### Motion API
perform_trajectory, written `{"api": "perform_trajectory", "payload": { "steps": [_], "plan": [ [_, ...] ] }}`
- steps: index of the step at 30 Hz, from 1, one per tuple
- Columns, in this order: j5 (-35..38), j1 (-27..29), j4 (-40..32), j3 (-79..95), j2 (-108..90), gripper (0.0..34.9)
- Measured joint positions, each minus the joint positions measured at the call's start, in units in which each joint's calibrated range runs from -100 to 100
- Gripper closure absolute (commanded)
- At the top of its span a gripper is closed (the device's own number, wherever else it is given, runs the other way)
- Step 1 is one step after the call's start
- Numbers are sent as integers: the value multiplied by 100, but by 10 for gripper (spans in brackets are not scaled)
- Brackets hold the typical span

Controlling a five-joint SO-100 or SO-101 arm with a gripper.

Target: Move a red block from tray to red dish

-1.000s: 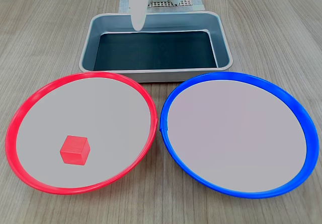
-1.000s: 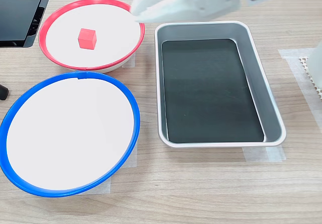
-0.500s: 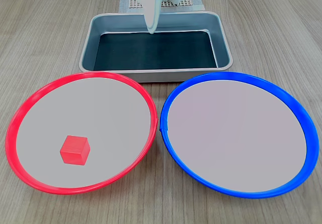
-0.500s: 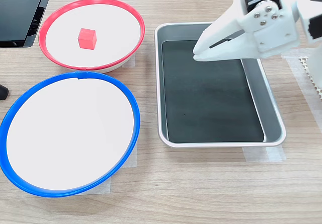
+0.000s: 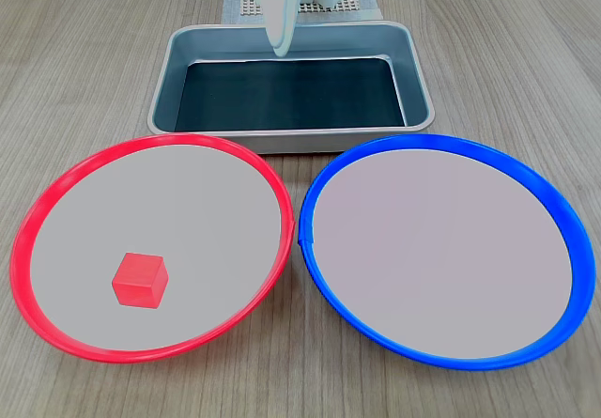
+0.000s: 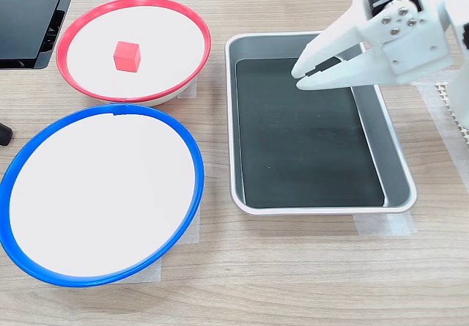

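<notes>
One red block (image 5: 139, 279) lies inside the red dish (image 5: 56, 188), toward the first exterior view's left. The gripper (image 6: 302, 78) hangs over the tray (image 6: 394, 166), its fingers (image 6: 322, 50) nearly closed and holding nothing.

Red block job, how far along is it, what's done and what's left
Done: the red block lies inside the red dish, and the tray shows only its bare dark bottom in both exterior views. In hand: nothing; the gripper hangs over the tray holding no block, its jaws nearly together. Left: apparently nothing of the move itself. The blue dish holds nothing.
</notes>
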Motion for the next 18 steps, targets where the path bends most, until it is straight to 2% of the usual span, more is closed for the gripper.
{"api": "perform_trajectory", "payload": {
  "steps": [18],
  "plan": [
    [0, -27, 0, 0, 68, 346]
  ]
}}
